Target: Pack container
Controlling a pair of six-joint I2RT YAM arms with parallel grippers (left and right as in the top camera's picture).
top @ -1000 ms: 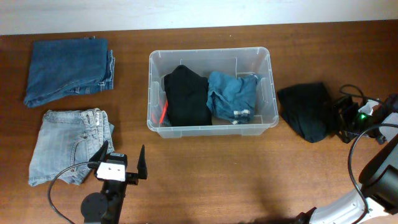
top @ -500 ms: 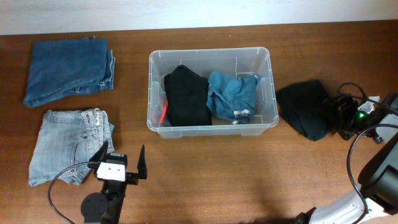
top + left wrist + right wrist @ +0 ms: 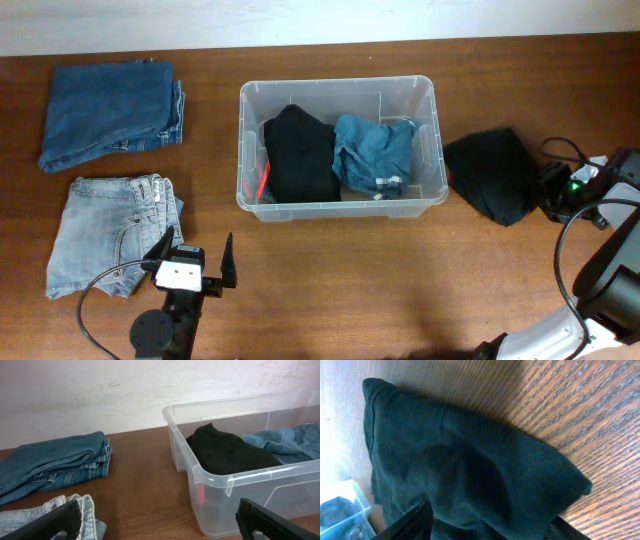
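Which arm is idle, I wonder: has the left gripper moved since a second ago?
No. The left gripper keeps its spot beside the light jeans.

No text, brand, number or sign can be read anywhere; only a small pale tag (image 3: 385, 183) is seen on the blue garment (image 3: 372, 150) at 3 o'clock inside the container (image 3: 337, 88), its print illegible.

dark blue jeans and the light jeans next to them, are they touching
Apart. The overhead view shows a strip of bare table running between the dark blue jeans and the light jeans.
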